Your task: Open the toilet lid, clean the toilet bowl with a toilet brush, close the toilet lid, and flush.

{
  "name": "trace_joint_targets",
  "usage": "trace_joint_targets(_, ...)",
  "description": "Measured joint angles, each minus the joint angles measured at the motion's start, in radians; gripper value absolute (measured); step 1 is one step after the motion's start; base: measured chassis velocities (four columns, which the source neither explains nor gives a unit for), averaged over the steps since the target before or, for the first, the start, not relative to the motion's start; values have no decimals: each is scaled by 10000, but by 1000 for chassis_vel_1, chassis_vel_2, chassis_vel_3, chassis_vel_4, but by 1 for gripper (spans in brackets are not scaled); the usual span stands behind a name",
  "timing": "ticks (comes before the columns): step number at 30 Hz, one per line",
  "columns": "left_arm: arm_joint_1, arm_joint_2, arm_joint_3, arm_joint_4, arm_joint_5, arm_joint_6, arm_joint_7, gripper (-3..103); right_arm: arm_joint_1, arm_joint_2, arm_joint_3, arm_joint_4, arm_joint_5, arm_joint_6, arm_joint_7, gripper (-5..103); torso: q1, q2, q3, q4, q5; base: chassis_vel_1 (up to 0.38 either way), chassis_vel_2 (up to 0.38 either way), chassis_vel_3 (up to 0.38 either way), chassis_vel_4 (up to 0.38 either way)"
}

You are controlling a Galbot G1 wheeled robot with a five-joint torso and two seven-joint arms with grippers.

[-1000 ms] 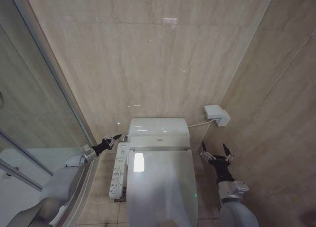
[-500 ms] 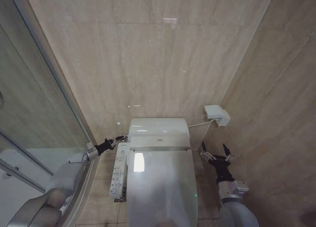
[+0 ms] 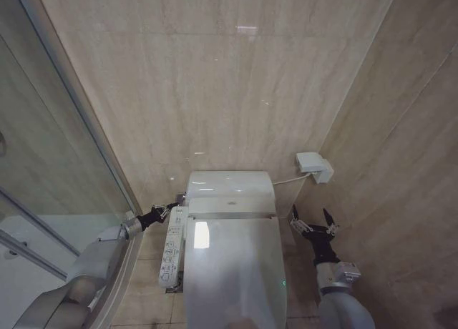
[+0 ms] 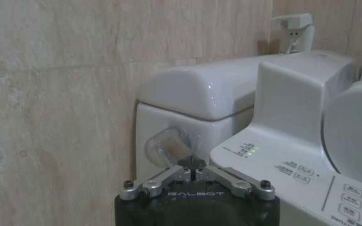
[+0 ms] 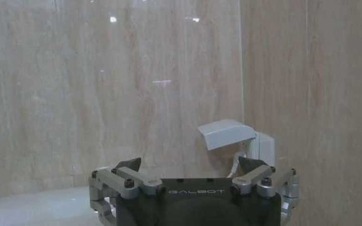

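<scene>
**Flush stage: left gripper at the tank lever, lid down**

1. Far left: a glass shower partition [image 3: 43, 200] borders the work area. My left arm reaches forward along it.

2. Left gripper [image 3: 166, 210]: I see it at the left side of the toilet tank [image 3: 229, 182], just behind the far end of the button panel [image 3: 172, 247]. In the left wrist view its fingertips meet in the middle with no gap, so I read the jaws as closed and holding nothing. The tips sit right in front of the translucent flush lever [image 4: 166, 147] on the tank's side wall; whether they touch it I cannot tell.

3. Centre: the toilet lid [image 3: 236, 272] lies flat and closed over the toilet bowl, hiding it. A small green light shows at the lid's right edge.

4. Right: the right gripper [image 3: 313, 222] hovers just beside the toilet, jaws spread open and empty, near the wall-mounted white box [image 3: 313, 166].

5. Progress, in my judgement: with the lid down and my left gripper at the lever, opening, brushing and closing appear finished. Only the flush is left, and I cannot confirm it has started.
</scene>
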Motion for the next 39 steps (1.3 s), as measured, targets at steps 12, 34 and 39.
trace_joint_targets(12, -441, -153, -184, 540, 3, 262, -269, 0, 0, 0, 0, 0, 0, 0, 0, 100, 0, 0, 0, 2, 3, 0, 0, 0, 0)
trace_joint_targets(34, -159, -391, -620, 827, 264, 630, -671, 0, 0, 0, 0, 0, 0, 0, -1, 100, 0, -2, 2, -1, 0, 0, 0, 0, 0)
trace_joint_targets(39, -123, -307, -669, 824, 262, 663, -817, 0, 0, 0, 1, 0, 0, 0, -1, 100, 0, -2, 2, -2, 0, 0, 0, 0, 0)
